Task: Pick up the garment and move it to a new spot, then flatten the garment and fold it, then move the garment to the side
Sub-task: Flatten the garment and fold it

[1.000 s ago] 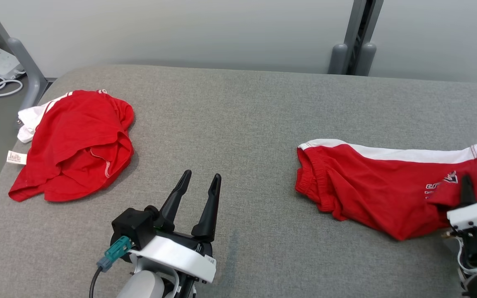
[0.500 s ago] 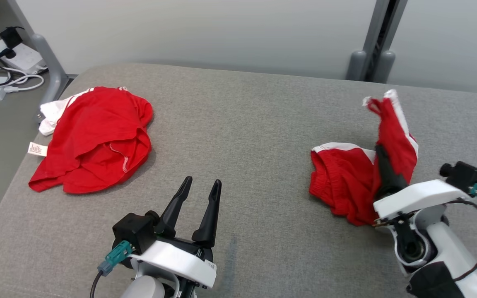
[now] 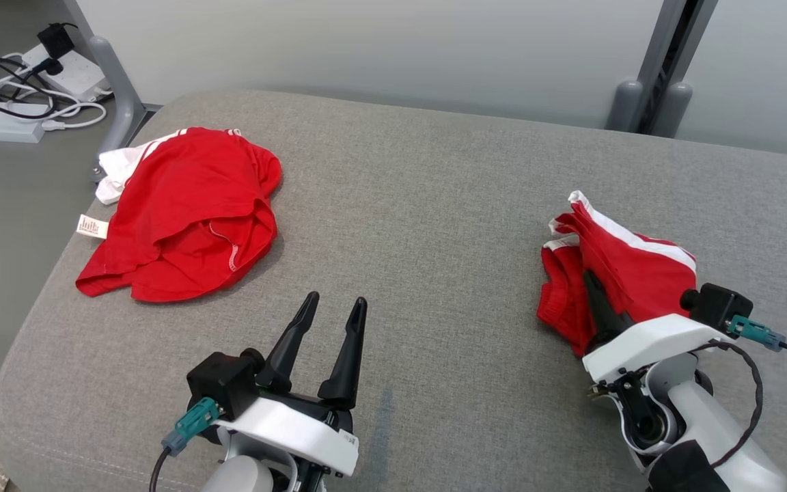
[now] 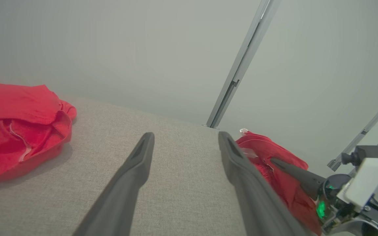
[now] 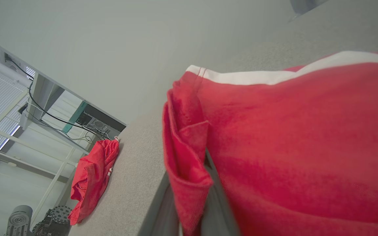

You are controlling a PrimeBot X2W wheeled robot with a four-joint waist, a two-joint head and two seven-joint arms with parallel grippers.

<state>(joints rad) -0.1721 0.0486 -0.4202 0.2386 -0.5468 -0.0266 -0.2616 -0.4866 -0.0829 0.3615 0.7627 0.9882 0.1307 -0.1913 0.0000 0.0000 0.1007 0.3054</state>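
Well under way: the right gripper (image 3: 595, 294) clamps the shorts (image 3: 632, 263) at three o'clock, left gripper (image 3: 336, 301) agape; finishing the fold, moving them aside remain.

Soft, even light; a faint shadow lies under the red cloth (image 4: 18, 131) left of the fingers (image 4: 126, 183), which blur close up.

**A:** We can't see both fingers of the right claw (image 3: 598, 304): the bunched red fabric shorts with white stripes (image 3: 632, 273) bury one, and in the right wrist view cloth drapes over most of both.

**B:** Agreed. We can't read the small white label (image 3: 91, 226) on the crumpled red fabric shirt (image 3: 188, 212) either, and the left wrist view's edge cuts that shirt off.
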